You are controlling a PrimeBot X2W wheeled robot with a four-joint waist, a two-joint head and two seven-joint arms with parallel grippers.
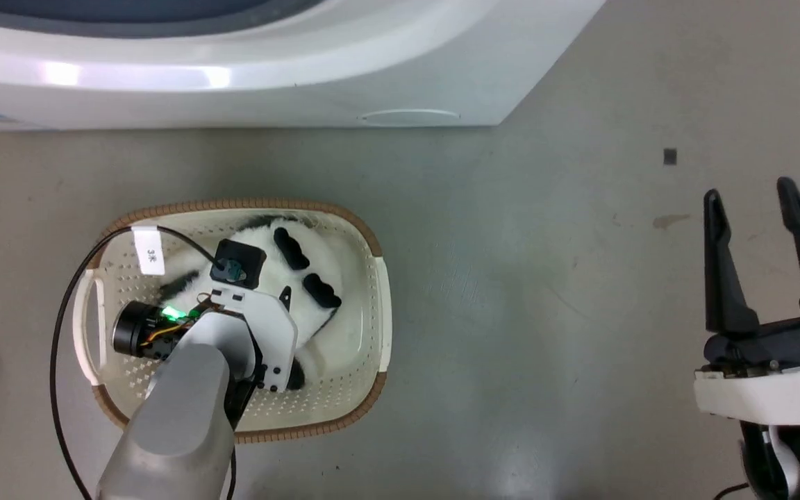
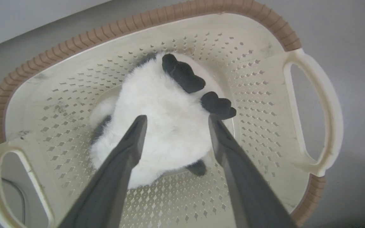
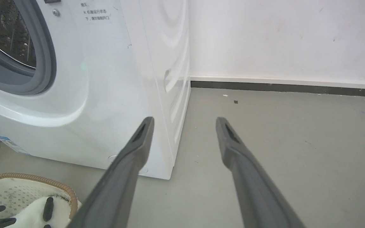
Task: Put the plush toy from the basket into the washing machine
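My left tool (image 2: 176,117) is above the basket (image 2: 258,95). Its two dark fingers are spread wide, above the plush toy's (image 2: 157,95) white body. The jaws are not closed: fur shows across the whole gap between them, and I have nothing gripped. The fingertips do not yet press into the fur.

The plush toy lies on the basket's bottom, about midway between its two ends and reaching toward the wall nearest the washing machine (image 1: 268,76). Two black limbs stick out of the fur on the side toward the basket's right handle (image 2: 329,107). Another black patch shows under the body on the near side. In the head view my left wrist covers the near part of the toy.

The basket stands on the grey floor (image 1: 511,278), near the washing machine's front but apart from it. A black cable (image 1: 56,333) arcs around the basket's left end, and a white tag (image 1: 148,251) on it hangs over the far left rim.

My right tool (image 1: 749,191) hangs well to the right of the basket over bare floor. Its fingers are parted wide and hold nothing. In the right wrist view the basket's rim and a bit of the toy lie at the lower left. Beyond the basket, the washer's grey rubber ring (image 3: 48,63) curves around the drum opening.
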